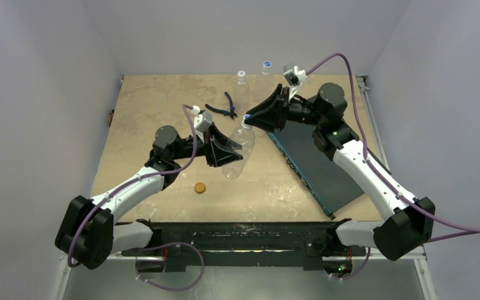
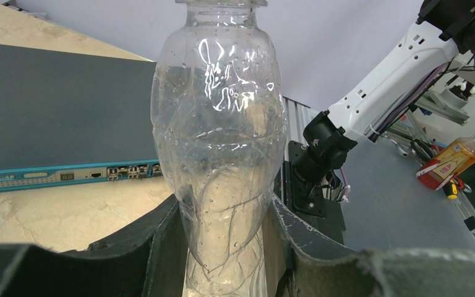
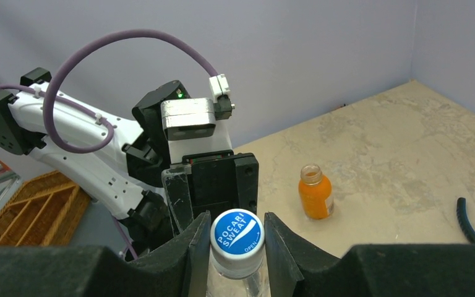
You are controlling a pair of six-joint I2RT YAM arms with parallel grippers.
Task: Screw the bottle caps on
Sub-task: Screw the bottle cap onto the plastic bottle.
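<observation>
My left gripper point(image 1: 220, 150) is shut on the lower body of a clear bottle point(image 1: 237, 155) and holds it tilted above the table; the left wrist view shows the bottle point(image 2: 219, 142) squeezed between the pads. My right gripper point(image 1: 250, 120) is shut on the blue-topped cap point(image 3: 237, 232) that sits on this bottle's neck. A small orange bottle point(image 3: 315, 193) stands uncapped on the table beyond. A flat orange-brown cap point(image 1: 200, 187) lies near the front. Two more clear bottles point(image 1: 242, 79) point(image 1: 266, 66) with caps on stand at the back.
Blue-handled pliers point(image 1: 225, 108) lie behind the held bottle. A dark flat network box point(image 1: 315, 159) with a teal front lies at the right under my right arm. A wicker basket point(image 3: 31, 207) shows off the table.
</observation>
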